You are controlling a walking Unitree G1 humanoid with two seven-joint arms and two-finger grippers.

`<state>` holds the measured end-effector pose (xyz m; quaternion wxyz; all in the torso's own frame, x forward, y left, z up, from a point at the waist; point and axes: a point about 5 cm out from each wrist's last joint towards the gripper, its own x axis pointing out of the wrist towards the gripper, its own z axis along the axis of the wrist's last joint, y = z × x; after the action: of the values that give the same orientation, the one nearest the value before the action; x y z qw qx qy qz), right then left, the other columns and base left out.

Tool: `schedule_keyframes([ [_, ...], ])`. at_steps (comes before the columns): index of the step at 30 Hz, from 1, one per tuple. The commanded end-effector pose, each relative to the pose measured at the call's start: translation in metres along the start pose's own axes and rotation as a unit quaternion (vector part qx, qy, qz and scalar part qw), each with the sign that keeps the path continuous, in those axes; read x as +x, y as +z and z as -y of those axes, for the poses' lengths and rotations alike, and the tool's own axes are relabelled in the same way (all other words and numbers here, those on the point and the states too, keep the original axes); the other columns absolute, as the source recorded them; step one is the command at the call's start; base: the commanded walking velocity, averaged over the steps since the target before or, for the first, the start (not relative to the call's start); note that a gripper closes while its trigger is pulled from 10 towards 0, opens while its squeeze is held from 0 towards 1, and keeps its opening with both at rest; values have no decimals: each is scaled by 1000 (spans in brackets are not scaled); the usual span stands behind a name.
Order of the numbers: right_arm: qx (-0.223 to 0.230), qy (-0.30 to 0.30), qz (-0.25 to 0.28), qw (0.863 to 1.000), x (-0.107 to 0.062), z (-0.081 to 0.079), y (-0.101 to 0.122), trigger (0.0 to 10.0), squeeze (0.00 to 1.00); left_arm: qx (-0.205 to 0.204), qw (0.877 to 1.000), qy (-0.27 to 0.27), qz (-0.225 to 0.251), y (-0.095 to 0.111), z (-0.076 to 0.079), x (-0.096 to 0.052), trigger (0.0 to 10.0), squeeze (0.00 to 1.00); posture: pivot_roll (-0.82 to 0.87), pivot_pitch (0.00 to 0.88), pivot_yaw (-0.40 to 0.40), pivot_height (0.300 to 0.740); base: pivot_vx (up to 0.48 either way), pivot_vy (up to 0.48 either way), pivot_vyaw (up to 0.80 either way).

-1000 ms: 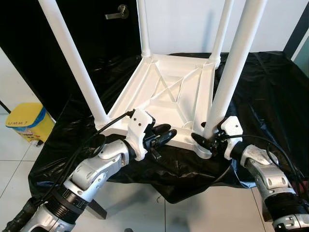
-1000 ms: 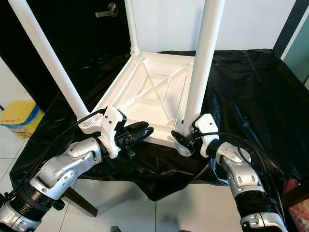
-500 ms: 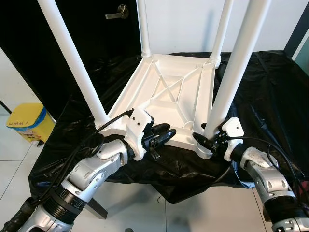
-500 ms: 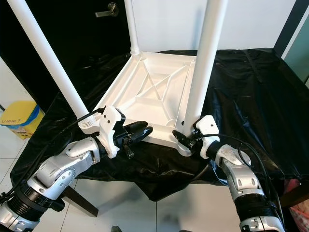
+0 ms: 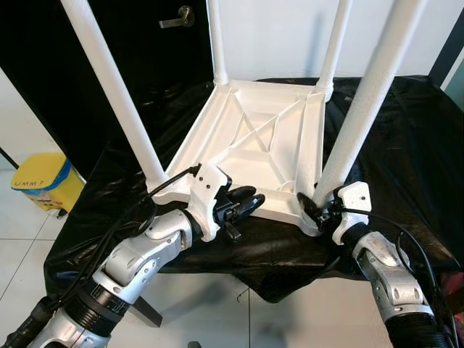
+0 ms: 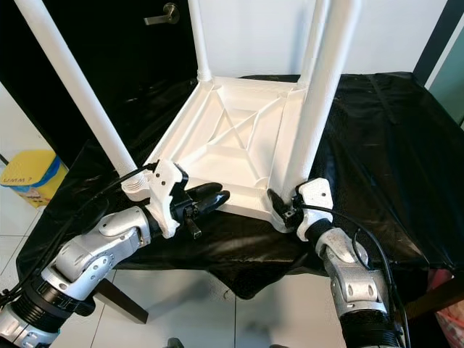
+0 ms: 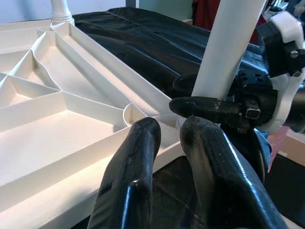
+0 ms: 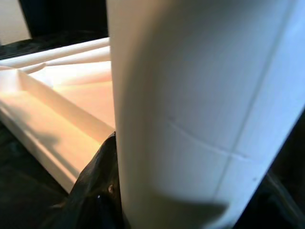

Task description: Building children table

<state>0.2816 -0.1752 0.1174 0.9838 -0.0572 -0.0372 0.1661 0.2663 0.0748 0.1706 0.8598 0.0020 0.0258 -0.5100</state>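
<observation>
A yellow bin (image 5: 40, 181) stands on the tiled floor (image 5: 14, 239) off the left edge of the table (image 5: 406, 145), which is draped in a black plastic sheet, and a dark door with a lever handle (image 5: 177, 18) rises behind the far left corner. The children table (image 5: 250, 145), white plastic, lies upside down on the sheet toward the near edge, its ribbed underside up and four white legs standing from its corners. The near left leg (image 5: 116, 94) leans up beside the left arm, whose cable runs past the leg's base. The left tool (image 5: 250, 201) lies along the near rim of the overturned top between the two near legs, its two black fingers (image 7: 143, 157) close together with a narrow gap and holding nothing, tips just short of the near right corner socket. The near right leg (image 5: 362, 101) rises tall there and hides part of the sheet behind it. The right tool (image 5: 310, 208) is clamped on the foot of this leg at the socket, one finger on each side. A red object (image 6: 453, 319) shows at the far right below the table edge.
</observation>
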Motion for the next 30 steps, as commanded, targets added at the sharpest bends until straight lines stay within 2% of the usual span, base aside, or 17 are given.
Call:
schedule_keyframes([
  [1,4,-37,-4,999,-3,-3,0,10000,0,-3,992,-127,-2,-1,15,-2,10000,0,-122,41,38,740,0,0,0],
  [3,5,-64,12,998,-3,-12,4,10000,0,-4,992,-128,0,-1,17,0,10000,0,-126,38,32,740,0,0,0],
  [4,5,-64,12,998,-3,-12,4,10000,0,-4,992,-128,0,-1,17,0,10000,0,-126,38,32,740,0,0,0],
  [5,8,-91,9,996,-2,-17,4,10000,0,-5,992,-129,1,-1,18,1,10000,0,-128,35,26,740,0,0,0],
  [7,8,-91,9,996,-2,-17,4,10000,0,-5,992,-129,1,-1,18,1,10000,0,-128,35,26,740,0,0,0],
  [9,17,-135,4,991,-2,-25,4,10000,0,-5,992,-129,2,-2,19,2,10000,0,-128,32,22,740,0,0,0],
  [11,17,-135,4,991,-2,-25,4,10000,0,-5,992,-129,2,-2,19,2,10000,0,-128,32,22,740,0,0,0],
  [13,13,-167,2,986,-2,-34,3,10000,0,-5,992,-129,4,-1,18,3,10000,0,-130,23,17,740,0,0,0],
  [19,35,-189,5,981,0,-48,7,10000,0,-2,992,-129,6,0,16,4,10000,0,-133,9,28,740,0,0,0],
  [26,37,-187,16,982,4,-51,11,10000,0,1,992,-129,2,0,14,2,10000,0,-115,3,32,740,0,0,0],
  [27,37,-186,19,982,5,-51,13,10000,651,1,992,-127,1,1,14,1,10000,0,-111,5,29,740,0,0,0],
  [28,37,-186,19,982,5,-51,13,10000,651,1,992,-127,1,1,14,1,10000,0,-111,5,29,740,0,0,0],
  [29,41,-180,23,983,6,-52,14,10000,1000,1,992,-126,1,0,14,0,10000,0,-108,7,27,740,0,0,0],
  [30,41,-180,23,983,6,-52,14,10000,1000,1,992,-126,1,0,14,0,10000,0,-108,7,27,740,0,0,0],
])
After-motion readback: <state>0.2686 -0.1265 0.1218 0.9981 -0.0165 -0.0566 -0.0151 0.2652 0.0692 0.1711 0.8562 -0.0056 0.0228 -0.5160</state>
